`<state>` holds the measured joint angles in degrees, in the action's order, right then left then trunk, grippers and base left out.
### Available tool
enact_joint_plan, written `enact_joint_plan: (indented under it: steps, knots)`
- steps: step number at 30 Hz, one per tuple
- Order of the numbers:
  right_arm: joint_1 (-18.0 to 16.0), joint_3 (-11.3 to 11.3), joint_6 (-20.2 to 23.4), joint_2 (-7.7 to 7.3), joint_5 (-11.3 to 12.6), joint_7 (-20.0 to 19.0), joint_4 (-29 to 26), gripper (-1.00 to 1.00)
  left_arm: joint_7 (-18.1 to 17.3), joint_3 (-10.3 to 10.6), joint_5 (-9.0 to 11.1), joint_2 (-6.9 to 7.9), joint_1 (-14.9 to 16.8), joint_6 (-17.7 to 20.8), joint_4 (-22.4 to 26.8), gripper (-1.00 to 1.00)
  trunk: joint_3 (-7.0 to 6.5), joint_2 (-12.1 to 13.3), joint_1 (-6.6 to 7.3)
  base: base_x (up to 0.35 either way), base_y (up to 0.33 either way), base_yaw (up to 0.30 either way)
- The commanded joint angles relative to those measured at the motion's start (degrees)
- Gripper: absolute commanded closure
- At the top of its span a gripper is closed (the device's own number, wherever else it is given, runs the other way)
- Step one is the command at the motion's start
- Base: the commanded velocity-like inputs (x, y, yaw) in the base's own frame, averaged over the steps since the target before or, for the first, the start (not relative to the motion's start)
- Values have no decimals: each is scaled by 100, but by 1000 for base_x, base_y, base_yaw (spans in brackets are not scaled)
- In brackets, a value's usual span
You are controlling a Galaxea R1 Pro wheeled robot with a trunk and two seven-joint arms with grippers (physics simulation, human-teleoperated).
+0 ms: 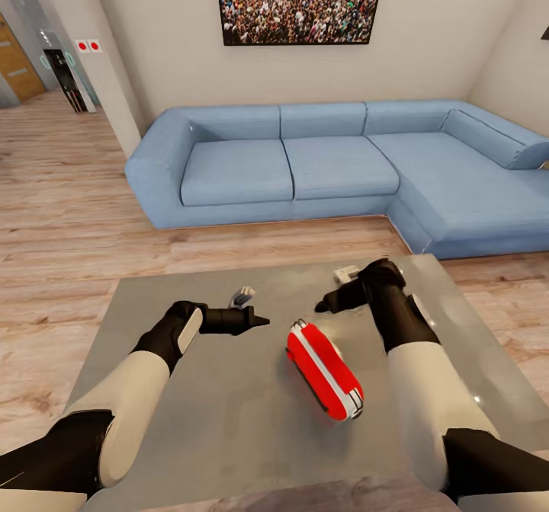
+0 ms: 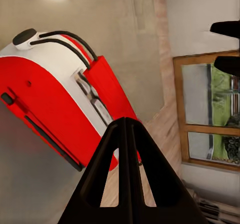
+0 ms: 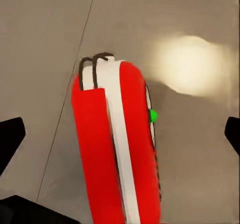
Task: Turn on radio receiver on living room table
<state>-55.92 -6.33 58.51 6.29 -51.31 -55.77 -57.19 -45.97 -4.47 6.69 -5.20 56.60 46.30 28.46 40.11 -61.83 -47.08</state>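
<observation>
The red radio receiver point(image 1: 324, 371) with its white band lies on the glossy grey table point(image 1: 191, 420), between my two arms. My left gripper point(image 1: 259, 319) hovers just left of the radio's far end, fingers pressed together and shut on nothing. In the left wrist view its joined fingertips point(image 2: 126, 134) sit close in front of the radio point(image 2: 50, 99), near the wire handle point(image 2: 70, 39). My right gripper point(image 1: 322, 304) hangs open above the radio's far end. In the right wrist view the radio point(image 3: 110, 149) lies between the spread fingers point(image 3: 10, 136), and a small green spot point(image 3: 153, 115) shows on its dial side.
A blue corner sofa point(image 1: 305, 165) stands beyond the table, with a crowd picture point(image 1: 300, 1) on the wall. A small white object point(image 1: 345, 273) and a small grey-blue object point(image 1: 242, 296) lie on the table's far part. Light wood floor point(image 1: 61, 215) surrounds it.
</observation>
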Motion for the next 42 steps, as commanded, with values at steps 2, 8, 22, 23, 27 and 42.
enact_joint_plan:
  steps: [2,8,22,23,27,42]
  knots:
    - [2,273,149,-82,-104,-291,-535,-100,-2,0,-1,1,0,1,7,100,1,0,-1,0,0,0]
    - [-3,767,149,-566,-164,-865,-1377,-100,-3,-1,1,2,0,-5,10,100,1,0,-1,0,0,0]
    - [-21,833,149,-758,-194,-966,-1554,-100,12,11,1,2,0,-1,57,100,1,0,-1,0,0,0]
    - [-21,834,149,-766,-200,-966,-1583,-100,21,10,1,2,0,0,64,100,1,0,-1,0,0,0]
    - [41,830,149,-789,-224,-963,-1756,-100,119,10,1,2,0,7,84,100,1,0,-1,-4,0,0]
    - [143,827,149,-822,-195,-955,-1783,-100,216,17,8,2,0,-15,116,100,1,0,-1,-242,-83,0]
